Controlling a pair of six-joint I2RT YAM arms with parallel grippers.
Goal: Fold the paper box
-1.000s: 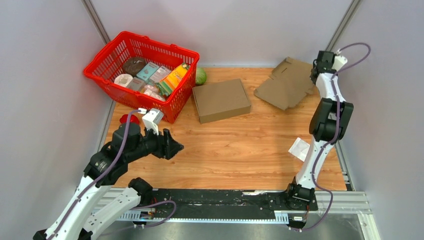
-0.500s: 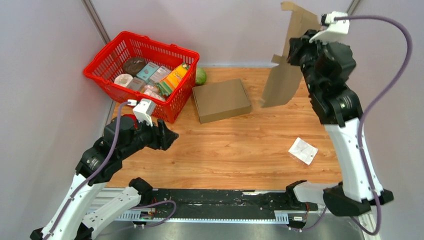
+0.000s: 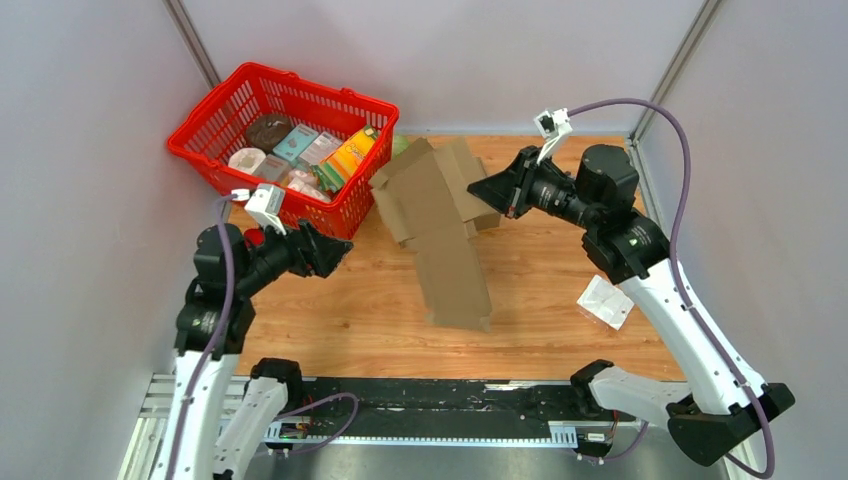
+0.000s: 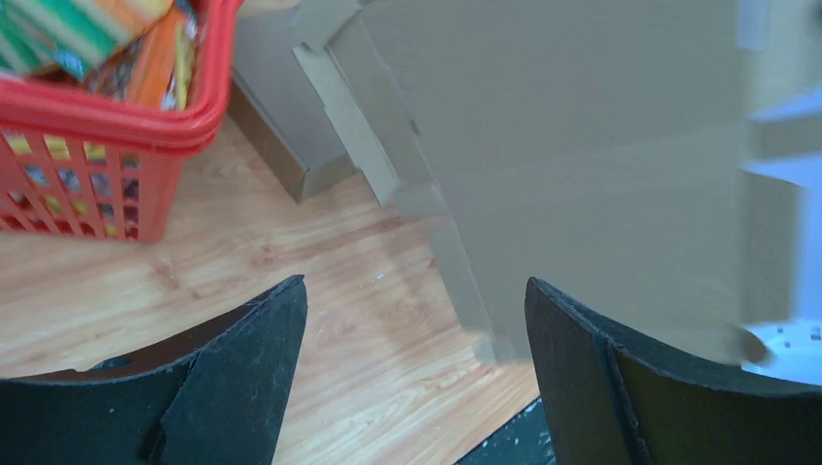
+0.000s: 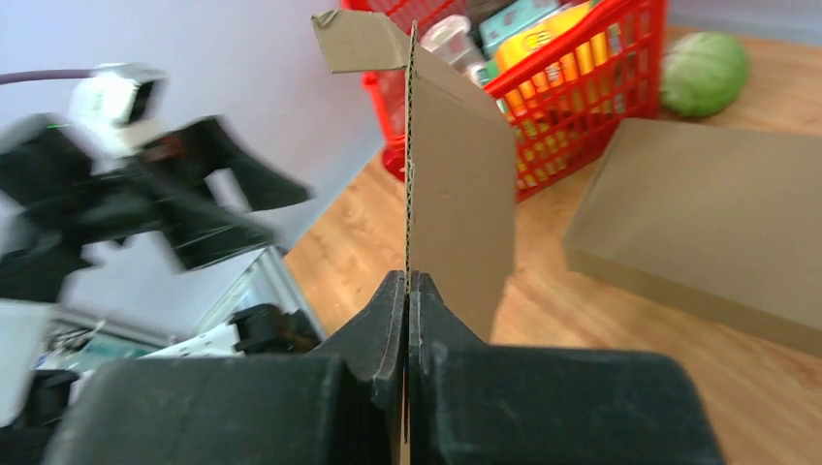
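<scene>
The paper box is a flat, unfolded brown cardboard sheet (image 3: pixel 445 250) hanging over the middle of the table, its lower end near the wood. My right gripper (image 3: pixel 480 188) is shut on its upper right edge. In the right wrist view the sheet (image 5: pixel 460 194) stands edge-on, pinched between the closed fingers of the right gripper (image 5: pixel 408 276). My left gripper (image 3: pixel 338 252) is open, left of the sheet and apart from it. In the left wrist view the sheet (image 4: pixel 582 145) fills the upper right beyond the left gripper (image 4: pixel 415 286), whose fingers hold nothing.
A red basket (image 3: pixel 285 76) of groceries stands at the back left. A closed cardboard box (image 5: pixel 708 213) lies behind the sheet, with a green cabbage (image 5: pixel 706 73) beyond it. A white packet (image 3: pixel 605 300) lies at the right.
The right arm has swung the cardboard sheet from the back right, up and over, down to the table's middle. The left gripper has moved toward the back and a little up and opened wider.
</scene>
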